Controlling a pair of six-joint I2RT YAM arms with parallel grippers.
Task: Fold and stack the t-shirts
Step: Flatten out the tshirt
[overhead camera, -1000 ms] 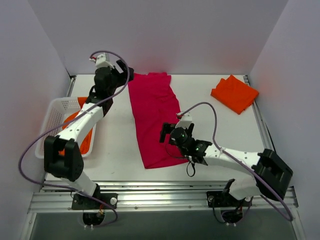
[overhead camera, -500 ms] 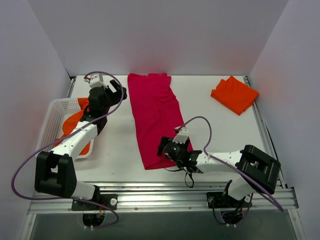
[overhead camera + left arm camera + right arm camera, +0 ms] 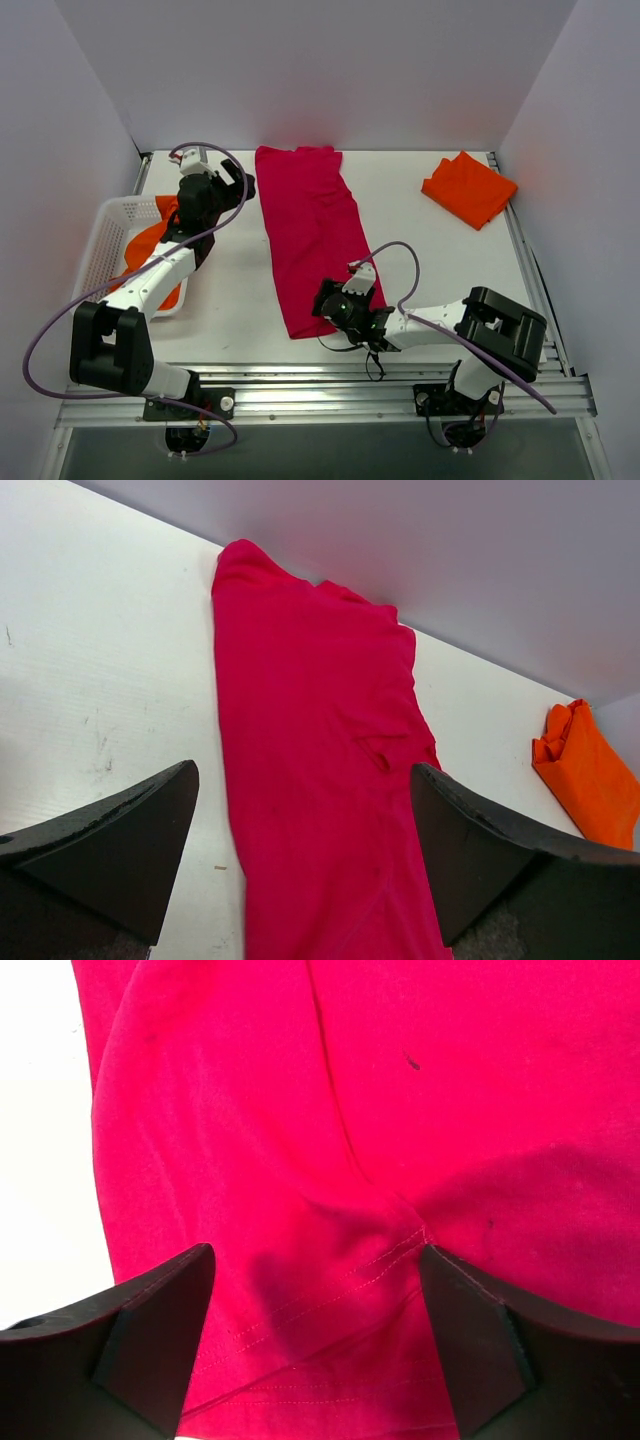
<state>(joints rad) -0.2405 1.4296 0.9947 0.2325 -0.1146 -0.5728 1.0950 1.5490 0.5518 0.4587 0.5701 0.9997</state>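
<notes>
My right hand: wide open, empty, low over near hem of crimson t-shirt lying lengthwise on bench | my left hand: open, empty | risk: I pinch one layer only, fold skews

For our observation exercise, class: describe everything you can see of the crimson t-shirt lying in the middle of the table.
The crimson t-shirt is plain, soft-looking cloth that appears folded lengthwise into a long narrow strip. It lies flat on the white table, one end near the back wall, its stitched hem toward the arms, with slight creases. The right gripper stands open over the near hem; whether it touches the cloth cannot be told.
</notes>
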